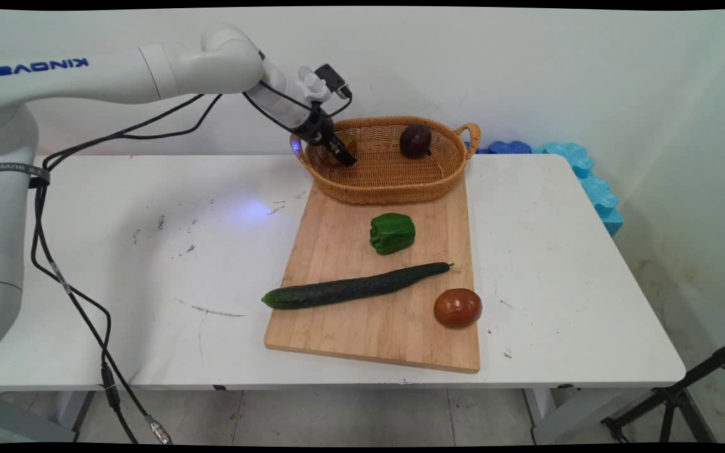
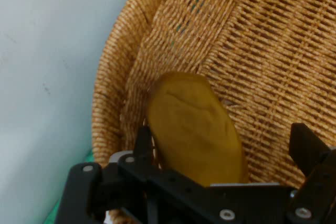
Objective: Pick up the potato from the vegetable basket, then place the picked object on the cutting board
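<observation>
Found the claw (image 1: 340,151) dipped into the left end of the wicker basket (image 1: 394,189), fingers (image 2: 310,148) spread apart, clamped on nothing. Caught a yellow-brown lump (image 2: 194,124) right between them in the hand view, maybe a potato or a mango, couldn't say which. Sat snug up against one finger, with a clear gap to the other, so off-centre in the opening. Long axis ran roughly the same way the fingers pointed, leaning a bit, with the far end resting on the basket's woven wall (image 2: 262,51).

Further out: a dark purple onion (image 1: 415,139) at the opposite end of the same basket, well apart from the claw. Out front, a wooden cutting board (image 1: 387,333) touching the basket, carrying a green pepper (image 1: 392,233), a long cucumber (image 1: 356,287) laid diagonally, and a reddish-brown tomato (image 1: 457,307) near the front right corner. All on the white table (image 1: 148,264).
</observation>
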`<state>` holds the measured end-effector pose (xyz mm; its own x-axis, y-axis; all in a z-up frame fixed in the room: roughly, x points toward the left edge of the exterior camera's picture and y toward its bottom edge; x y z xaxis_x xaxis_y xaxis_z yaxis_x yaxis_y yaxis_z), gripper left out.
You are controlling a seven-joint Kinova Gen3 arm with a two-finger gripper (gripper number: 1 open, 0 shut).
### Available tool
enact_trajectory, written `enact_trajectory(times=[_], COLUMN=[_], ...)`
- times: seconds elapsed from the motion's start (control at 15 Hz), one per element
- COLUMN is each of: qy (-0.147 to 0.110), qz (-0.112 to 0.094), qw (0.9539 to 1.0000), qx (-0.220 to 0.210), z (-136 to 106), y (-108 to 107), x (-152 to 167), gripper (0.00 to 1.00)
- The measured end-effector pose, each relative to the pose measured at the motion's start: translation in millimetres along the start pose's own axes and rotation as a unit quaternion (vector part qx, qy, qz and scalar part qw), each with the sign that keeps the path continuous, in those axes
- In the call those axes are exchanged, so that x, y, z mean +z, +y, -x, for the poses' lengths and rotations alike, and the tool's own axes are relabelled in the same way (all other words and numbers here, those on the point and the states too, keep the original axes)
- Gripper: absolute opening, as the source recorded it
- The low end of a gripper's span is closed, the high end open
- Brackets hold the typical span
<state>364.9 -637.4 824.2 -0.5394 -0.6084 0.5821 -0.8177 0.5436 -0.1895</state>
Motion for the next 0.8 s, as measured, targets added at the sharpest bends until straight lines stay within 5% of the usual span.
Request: enact_trajectory(times=[0.13, 0.2, 0.8], qy=[0.002, 0.004, 0.021], qz=[0.001, 0.001, 0.005], qw=[1.0, 1.0, 0.9994], qx=[0.003, 0.005, 0.028], z=[-0.7, -1.2, -5.5], y=[1.5, 2.1, 8.2], x=[4.7, 6.2, 4.4], gripper=[1.0, 0.0, 0.0])
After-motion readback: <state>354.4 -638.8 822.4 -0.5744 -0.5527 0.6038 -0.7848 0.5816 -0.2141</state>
